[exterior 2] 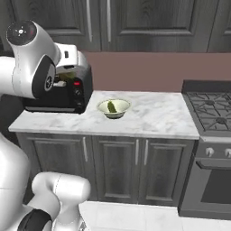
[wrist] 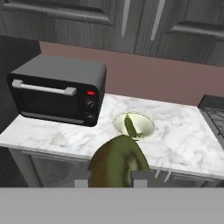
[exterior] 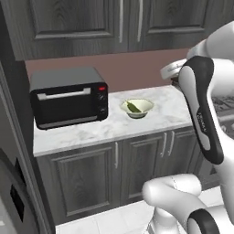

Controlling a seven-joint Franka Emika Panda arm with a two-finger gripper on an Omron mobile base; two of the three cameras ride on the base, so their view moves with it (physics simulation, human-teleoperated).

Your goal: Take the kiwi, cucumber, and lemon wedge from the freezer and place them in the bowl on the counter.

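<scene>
My gripper (wrist: 111,179) is shut on the kiwi (wrist: 118,161), a dull brown-green fruit that bulges between the two fingertips at the bottom of the hand view. It hangs high in front of the counter, where the gripper (exterior 2: 67,77) shows beside my upper arm. The pale bowl (wrist: 147,123) (exterior: 147,105) (exterior 2: 124,106) stands on the white marble ahead. The dark green cucumber (wrist: 129,124) (exterior: 133,107) (exterior 2: 111,106) lies inside it. The freezer's grey edge (exterior: 7,151) runs along the far left. The lemon wedge is out of view.
A black toaster oven (exterior: 68,98) (wrist: 57,89) sits on the counter left of the bowl. A stove (exterior 2: 210,106) adjoins the counter on the right. Dark wood-grain cabinets (exterior 2: 135,22) hang above, over a reddish back wall.
</scene>
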